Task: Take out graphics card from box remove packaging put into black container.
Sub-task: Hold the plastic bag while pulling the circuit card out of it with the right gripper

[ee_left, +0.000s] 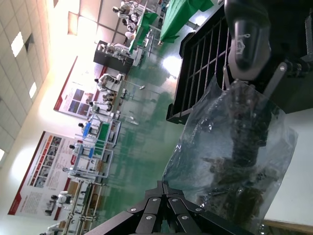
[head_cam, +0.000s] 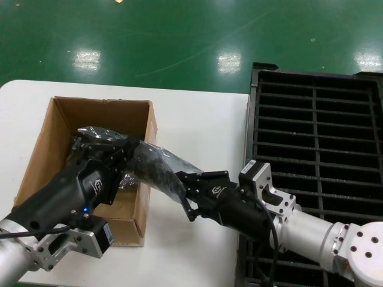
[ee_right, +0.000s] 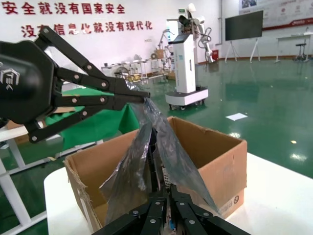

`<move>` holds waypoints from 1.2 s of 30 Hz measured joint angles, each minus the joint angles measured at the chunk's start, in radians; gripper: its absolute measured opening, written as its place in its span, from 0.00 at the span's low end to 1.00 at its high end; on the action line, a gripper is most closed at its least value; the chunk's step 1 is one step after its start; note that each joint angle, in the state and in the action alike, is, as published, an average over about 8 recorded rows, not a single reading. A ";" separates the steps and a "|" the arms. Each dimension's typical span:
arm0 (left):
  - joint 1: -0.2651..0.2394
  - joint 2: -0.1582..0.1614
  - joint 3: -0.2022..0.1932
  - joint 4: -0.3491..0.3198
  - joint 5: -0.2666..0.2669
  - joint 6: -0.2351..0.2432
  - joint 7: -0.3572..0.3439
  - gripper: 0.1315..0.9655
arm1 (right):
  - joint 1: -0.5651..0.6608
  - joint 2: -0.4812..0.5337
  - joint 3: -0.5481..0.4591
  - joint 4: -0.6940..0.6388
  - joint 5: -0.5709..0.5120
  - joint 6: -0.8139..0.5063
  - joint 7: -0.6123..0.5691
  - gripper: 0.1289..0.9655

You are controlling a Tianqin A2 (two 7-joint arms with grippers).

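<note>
While both arms meet over the white table (head_cam: 197,119), the packaging (head_cam: 152,164) hangs stretched between them, lifted above the near wall of the box (head_cam: 63,128). Left gripper (head_cam: 108,152) is clamped on the bag's end over the box opening; right gripper (head_cam: 185,182) pinches the opposite end, just outside the box wall. Through the translucent film the graphics card (ee_left: 244,166) shows as a dark board inside the bag. Seen from the right wrist, the bag (ee_right: 146,161) runs taut from the left gripper's closed fingertips (ee_right: 142,98) down to the right one's. Black container (head_cam: 317,119) sits beyond the right gripper, apart from the bag.
</note>
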 joint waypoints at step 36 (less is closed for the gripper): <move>0.000 0.000 0.000 0.000 0.000 0.000 0.000 0.01 | 0.016 -0.074 -0.011 -0.060 -0.035 0.048 0.071 0.29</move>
